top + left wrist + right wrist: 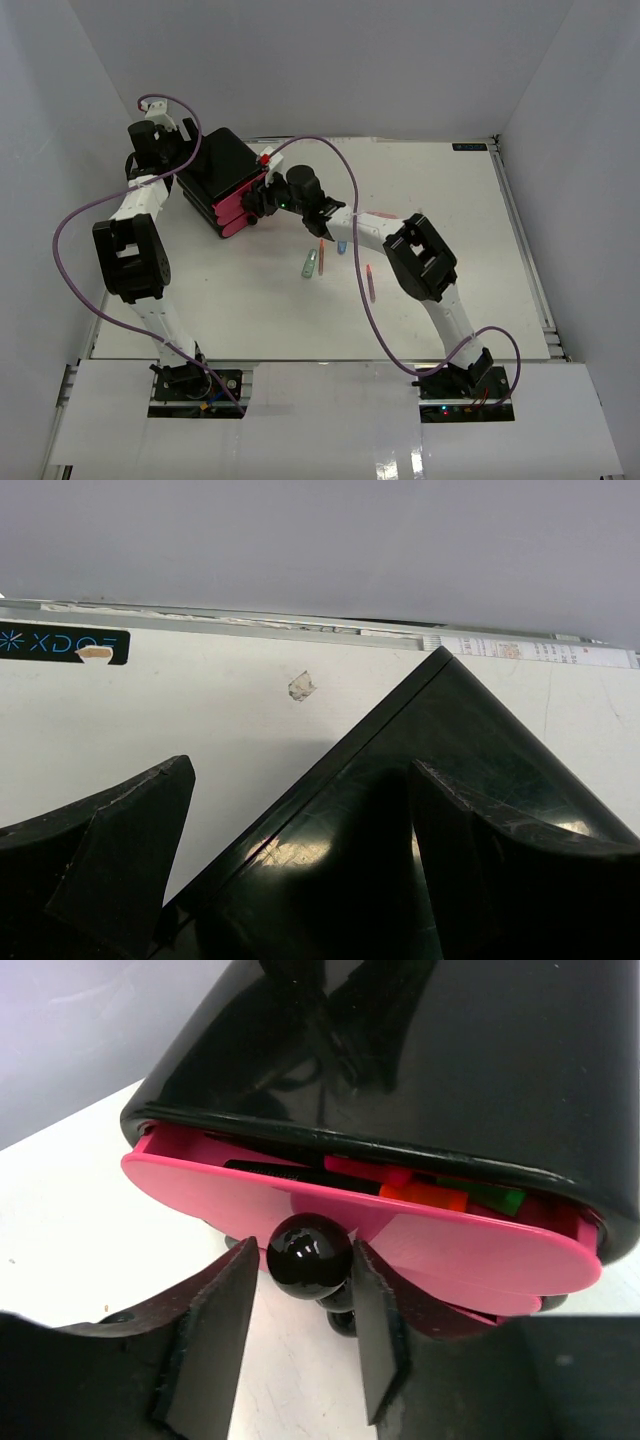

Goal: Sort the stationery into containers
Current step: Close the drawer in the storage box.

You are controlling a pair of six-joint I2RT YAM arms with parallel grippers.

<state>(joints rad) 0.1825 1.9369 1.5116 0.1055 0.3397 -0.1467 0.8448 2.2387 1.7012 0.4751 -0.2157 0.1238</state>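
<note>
Right gripper [306, 1295]: its jaws closely flanked the black knob [308, 1253]; whether they pinched it or stood just clear, I couldn't tell.
Left gripper [300, 780]: spread wide astride the black box's [470, 740] rear corner, clamping nothing.
Top drawer [450, 1250]: ajar, with highlighters [425, 1195] inside; loose pens [309, 263] lay on the desk [450, 200].
Risk: a shove could slide the unheld box, or a cap could jam under its lip.

Highlighters [420, 1192] lie in the top drawer [250, 1200]; pens [310, 263] (on the table [450, 200]) right of the box [225, 170]
</note>
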